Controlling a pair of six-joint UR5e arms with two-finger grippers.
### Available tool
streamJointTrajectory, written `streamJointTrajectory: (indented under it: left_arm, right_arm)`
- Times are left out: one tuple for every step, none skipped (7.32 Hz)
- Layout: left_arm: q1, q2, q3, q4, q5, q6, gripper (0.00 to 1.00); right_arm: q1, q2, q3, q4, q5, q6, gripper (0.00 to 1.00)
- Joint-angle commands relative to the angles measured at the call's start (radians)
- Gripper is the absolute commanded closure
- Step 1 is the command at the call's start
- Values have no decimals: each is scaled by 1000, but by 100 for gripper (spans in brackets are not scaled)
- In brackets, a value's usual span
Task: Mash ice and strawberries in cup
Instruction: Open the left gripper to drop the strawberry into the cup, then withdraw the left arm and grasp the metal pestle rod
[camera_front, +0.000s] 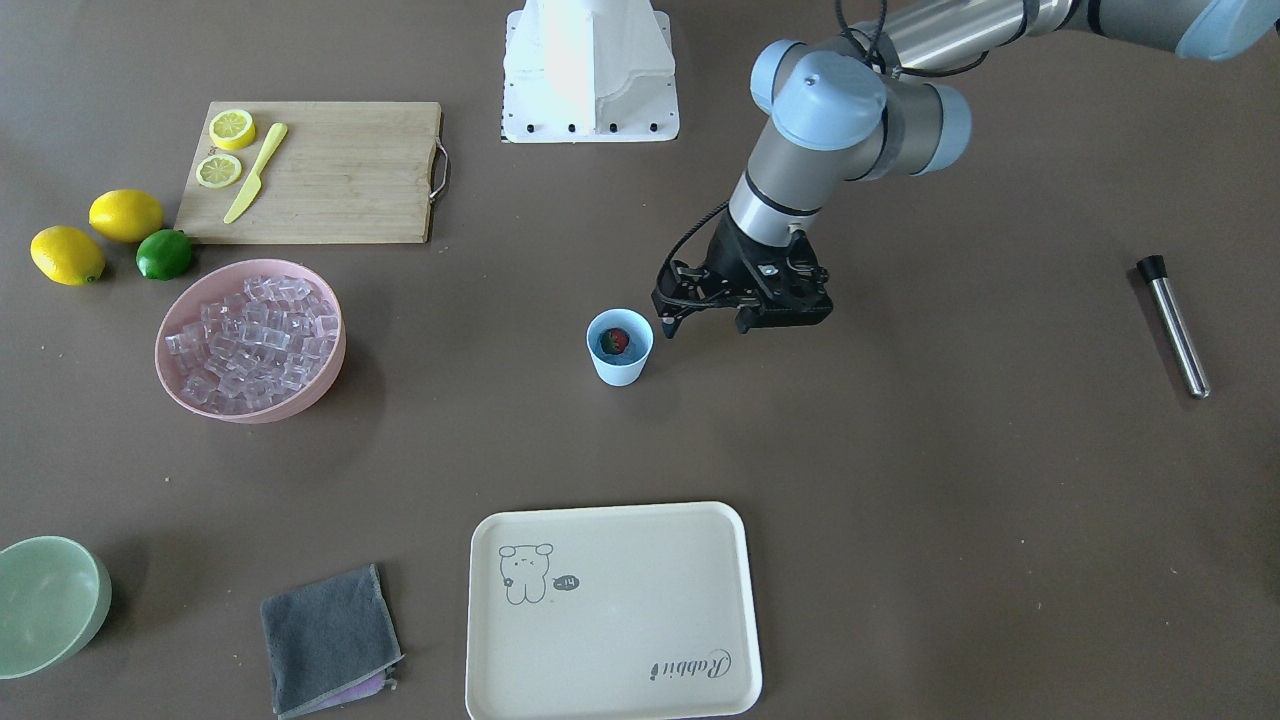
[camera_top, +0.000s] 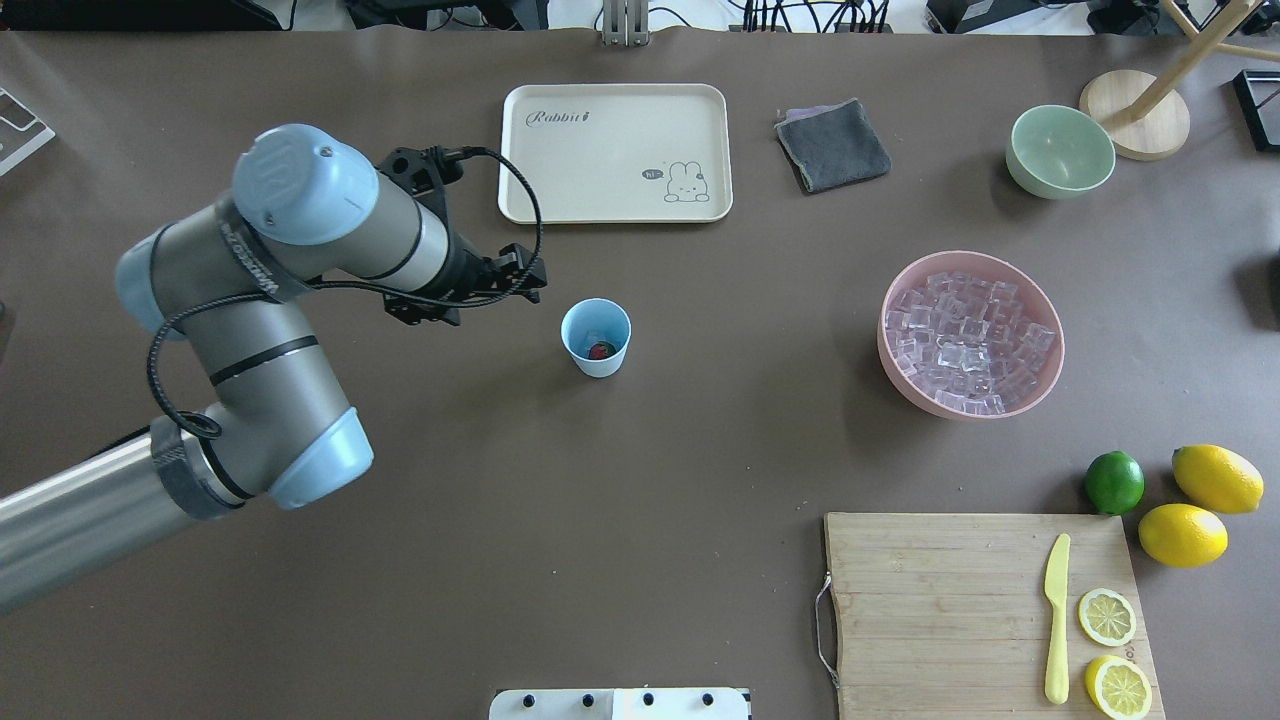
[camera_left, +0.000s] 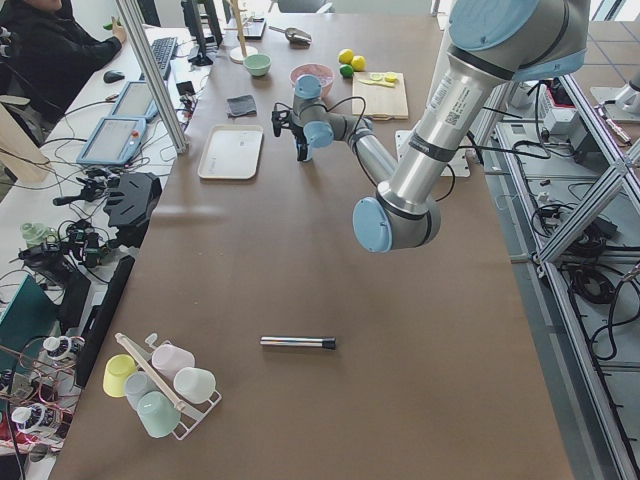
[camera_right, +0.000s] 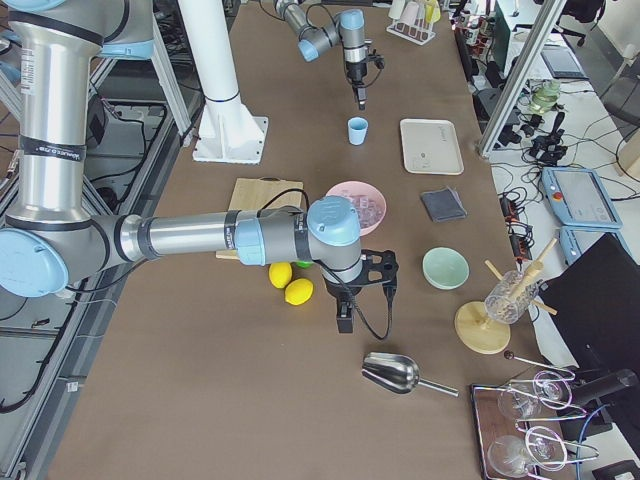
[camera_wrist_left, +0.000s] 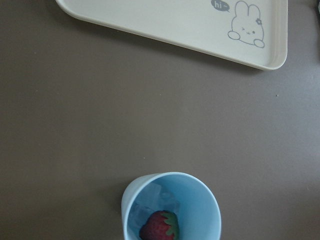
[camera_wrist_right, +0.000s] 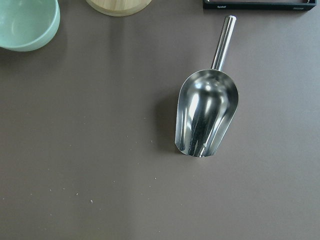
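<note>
The pale-blue cup (camera_front: 620, 366) stands upright mid-table, and also shows in the overhead view (camera_top: 596, 338) and the left wrist view (camera_wrist_left: 200, 210). Inside it lie one red strawberry (camera_wrist_left: 159, 226) with a green top and a few clear ice cubes (camera_wrist_left: 155, 195). More ice (camera_front: 255, 340) fills a pink bowl (camera_top: 900, 370). My left gripper (camera_front: 706, 322) hangs open and empty just beside the cup, on my left of it, also in the overhead view (camera_top: 535, 283). My right gripper (camera_right: 345, 312) shows only in the exterior right view, far from the cup; it is open and empty.
A metal rod with a black tip (camera_front: 1175, 325) lies far on my left. A metal scoop (camera_wrist_right: 206, 117) lies below the right wrist. A cream tray (camera_top: 615, 205), grey cloth (camera_top: 832, 145), pale-green bowl (camera_top: 1060, 150), cutting board (camera_top: 940, 600), lemons and a lime (camera_top: 1114, 481) surround the cup.
</note>
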Motion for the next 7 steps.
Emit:
streamJointTrajectory:
  left_arm:
    - [-216, 231, -20, -5, -102, 298, 2]
    - [-294, 290, 24, -5, -141, 427, 2]
    - [-384, 337, 88, -6, -156, 577, 2]
    - [-466, 374, 152, -8, -184, 732, 2]
    - [-532, 388, 237, -46, -198, 825, 2]
    - [-554, 394, 348, -143, -204, 861, 2]
    - [-557, 431, 384, -216, -233, 852, 2]
  right_arm:
    - [-1, 6, -1, -16, 16, 11, 0]
    - [-1, 10, -1, -19, 22, 39, 0]
    - [-1, 15, -1, -19, 36, 48, 0]
    - [-1, 15, 1, -19, 37, 48, 0]
    - [-1, 16, 2, -19, 44, 48, 0]
    - [-1, 16, 4, -19, 45, 48, 0]
    - [-1, 16, 2, -19, 45, 50, 0]
